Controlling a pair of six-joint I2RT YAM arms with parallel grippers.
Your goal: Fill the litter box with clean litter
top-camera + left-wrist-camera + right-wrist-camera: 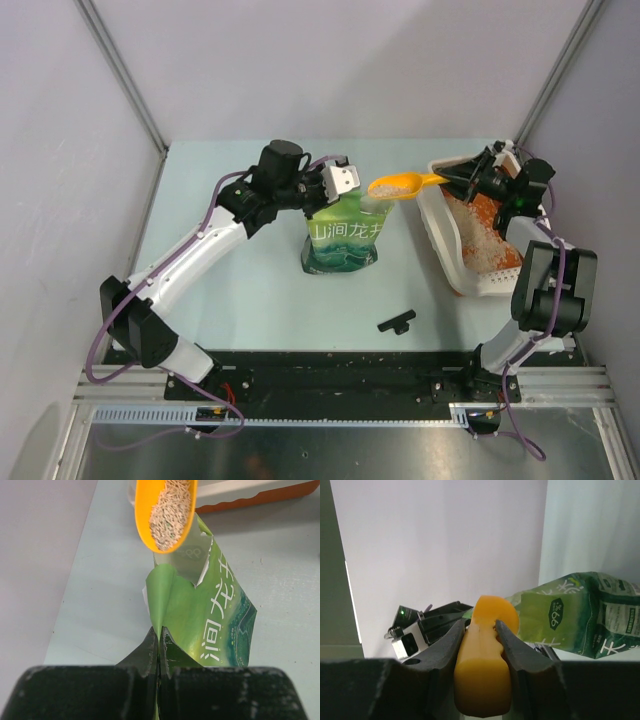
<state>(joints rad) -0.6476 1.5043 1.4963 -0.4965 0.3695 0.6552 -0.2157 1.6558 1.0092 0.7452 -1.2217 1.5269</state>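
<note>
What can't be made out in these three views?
- How much is left inside the green bag: top view, left gripper and scoop cover its mouth.
- Far end of the litter box: top view, right gripper covers it.
- The black part on the table: top view, too small to identify.

Bright orange-yellow scoop (418, 182), pale beige clean litter (390, 187) speckled inside. The bag (343, 245) shows green, white characters, darker teal swirls low down. The litter box (440, 225): white rim, orange inside. Pale mint surface (250, 290) beneath.
</note>
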